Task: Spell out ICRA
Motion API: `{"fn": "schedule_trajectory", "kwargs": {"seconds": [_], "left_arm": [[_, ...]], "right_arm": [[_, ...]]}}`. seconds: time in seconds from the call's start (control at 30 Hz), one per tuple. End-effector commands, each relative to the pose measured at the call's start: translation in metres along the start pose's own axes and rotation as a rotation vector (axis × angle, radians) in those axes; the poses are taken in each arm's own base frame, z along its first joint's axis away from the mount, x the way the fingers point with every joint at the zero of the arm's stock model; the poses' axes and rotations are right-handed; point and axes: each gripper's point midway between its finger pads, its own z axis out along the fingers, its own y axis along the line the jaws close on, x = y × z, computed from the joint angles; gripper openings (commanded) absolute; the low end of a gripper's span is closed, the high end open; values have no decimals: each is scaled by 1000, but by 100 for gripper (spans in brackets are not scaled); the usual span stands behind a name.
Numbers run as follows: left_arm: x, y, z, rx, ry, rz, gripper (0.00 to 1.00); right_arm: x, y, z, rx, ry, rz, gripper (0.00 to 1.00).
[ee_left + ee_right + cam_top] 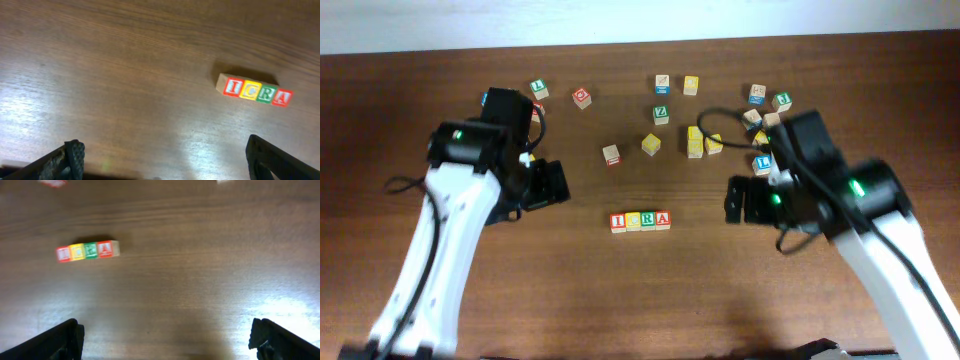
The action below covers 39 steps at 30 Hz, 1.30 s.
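Observation:
A row of letter blocks reading I, C, R, A (640,221) lies touching side by side on the brown table; it also shows in the left wrist view (256,91) and in the right wrist view (86,251). My left gripper (552,184) is open and empty, well to the left of the row; its fingers (162,162) span bare wood. My right gripper (735,200) is open and empty, to the right of the row; its fingers (167,340) also span bare wood.
Several loose letter blocks lie scattered at the back: a green Z block (661,114), yellow blocks (651,144), a red-faced block (581,97), a block (611,154) and a cluster (757,95) near the right arm. A black cable (715,115) loops over them.

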Motion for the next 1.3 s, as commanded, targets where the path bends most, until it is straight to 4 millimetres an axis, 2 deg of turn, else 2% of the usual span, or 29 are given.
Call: {"fn": "schedule_trajectory", "kwargs": {"seconds": [0.0,0.1,0.13,0.2,0.37,1.03,1.17,1.27], "left_arm": [[25,15,-33,5,-133,-21,95],[55,38,-47,14,-300,-66,95],[64,43,-51,47,-360,-70,95],[81,54,-70,147,-531,-104,98],[105,80,-101,204,-734,-144,99],[110,83,-100,205,-734,-144,99],[110,83,-100,204,-734,-144,99],[110,83,-100,203,-733,-144,99]], "right_arm": [[9,0,-35,-8,-134,-68,98],[22,-1,-55,-28,-219,-115,98],[27,-6,-57,-19,-239,-119,98],[40,-16,-58,-25,-280,-101,98],[53,-25,-62,-72,-360,-94,98],[53,-25,-62,-71,-358,-94,98],[45,-43,-59,-16,-412,-43,98],[33,-52,-41,-22,-517,-39,98]]}}
